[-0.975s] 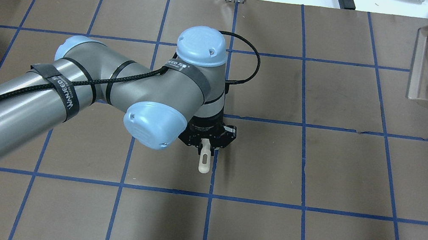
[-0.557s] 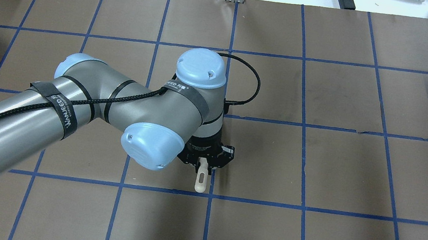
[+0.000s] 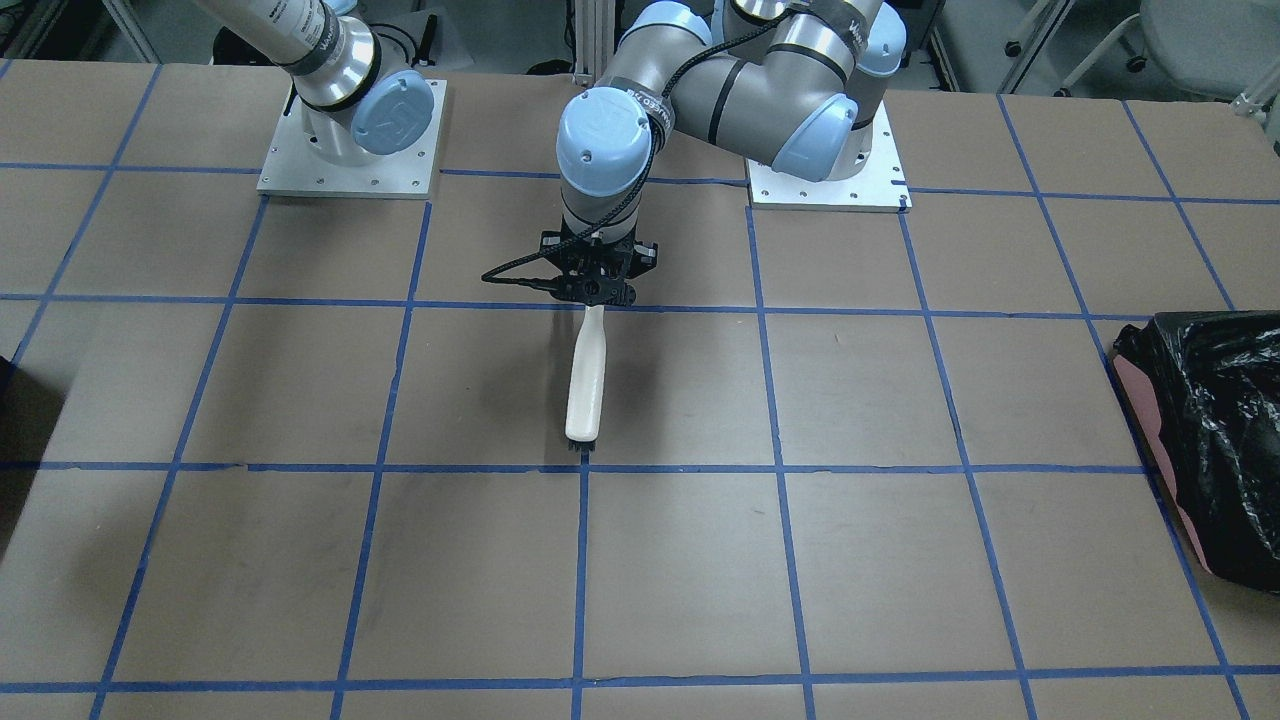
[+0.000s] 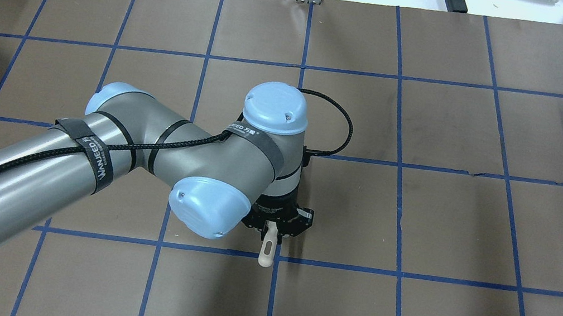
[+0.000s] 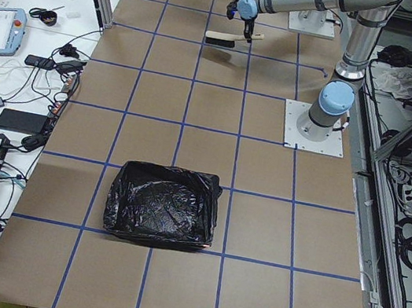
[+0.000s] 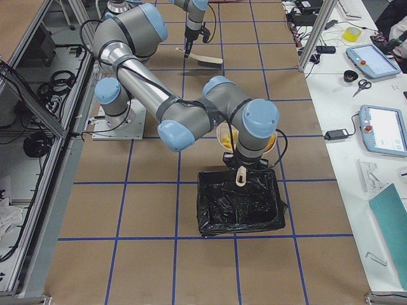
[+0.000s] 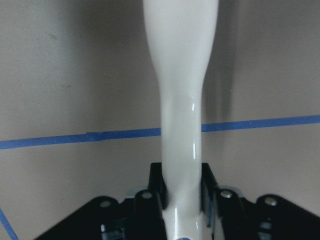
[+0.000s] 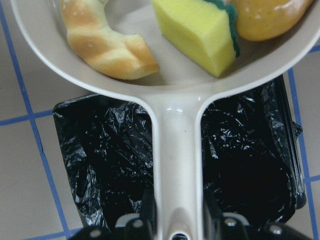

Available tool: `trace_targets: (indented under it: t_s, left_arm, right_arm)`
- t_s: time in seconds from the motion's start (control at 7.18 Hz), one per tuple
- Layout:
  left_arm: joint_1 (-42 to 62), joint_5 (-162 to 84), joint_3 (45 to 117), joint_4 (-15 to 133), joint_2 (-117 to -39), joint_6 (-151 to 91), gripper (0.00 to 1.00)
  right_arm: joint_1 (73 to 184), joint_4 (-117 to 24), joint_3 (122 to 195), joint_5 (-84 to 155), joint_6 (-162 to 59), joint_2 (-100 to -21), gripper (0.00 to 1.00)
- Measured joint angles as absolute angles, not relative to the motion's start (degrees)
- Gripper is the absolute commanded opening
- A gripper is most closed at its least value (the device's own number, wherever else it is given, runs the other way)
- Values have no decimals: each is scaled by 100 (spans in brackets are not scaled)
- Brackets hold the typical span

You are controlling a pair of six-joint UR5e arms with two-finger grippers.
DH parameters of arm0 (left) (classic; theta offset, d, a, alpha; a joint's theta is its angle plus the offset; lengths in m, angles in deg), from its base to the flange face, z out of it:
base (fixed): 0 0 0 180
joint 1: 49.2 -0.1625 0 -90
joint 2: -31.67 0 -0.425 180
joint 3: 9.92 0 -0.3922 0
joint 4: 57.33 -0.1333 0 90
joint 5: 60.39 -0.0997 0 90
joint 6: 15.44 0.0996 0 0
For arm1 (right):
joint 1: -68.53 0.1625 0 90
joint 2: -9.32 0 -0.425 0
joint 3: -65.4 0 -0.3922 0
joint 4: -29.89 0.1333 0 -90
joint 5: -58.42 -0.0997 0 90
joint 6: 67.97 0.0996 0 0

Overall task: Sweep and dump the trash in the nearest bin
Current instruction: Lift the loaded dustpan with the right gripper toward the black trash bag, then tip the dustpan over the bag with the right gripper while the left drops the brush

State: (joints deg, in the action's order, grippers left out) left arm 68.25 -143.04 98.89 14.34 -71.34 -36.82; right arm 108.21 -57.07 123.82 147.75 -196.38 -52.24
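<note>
- The counter (image 3: 900,560) carried a black-lined bin (image 6: 241,210) at my right end.
- My right end effector (image 8: 177,220) pinched the handle of the dustpan (image 8: 175,105), which sat over that bin's rim.
- My left end effector (image 7: 181,195) pinched the handle of the white brush (image 3: 586,385) near the counter's middle.
- The croissant (image 8: 107,42), the sponge block (image 8: 197,30) and the bread roll (image 8: 265,17) lay in the dustpan.

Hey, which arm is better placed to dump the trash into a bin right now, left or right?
Right. The right gripper holds the dustpan, which carries the croissant, sponge and bread roll, over the black-lined bin. The left gripper grips only the brush, at mid-table.
</note>
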Motion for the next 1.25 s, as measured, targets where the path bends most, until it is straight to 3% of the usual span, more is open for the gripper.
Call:
trace_targets:
  t_s: [0.56, 0.7, 0.84, 1.25]
  left_arm:
    - [6827, -14308, 10002, 1443, -7175, -3646, 0]
    - [6827, -14302, 10040, 1444, -7184, -3649, 23]
    - [6828, -14296, 10062, 1441, -7190, -3661, 59]
    - [6823, -14300, 10043, 1431, -7183, -3653, 68]
  right_arm:
    - [10413, -6019, 11997, 15312, -20260, -4893, 0]
    - [10360, -6320, 11975, 15387, -20293, -4795, 0]
    - [10337, -6519, 11948, 15426, -20302, -4717, 0]
    - [10329, -7076, 11866, 15628, -20374, -4517, 0]
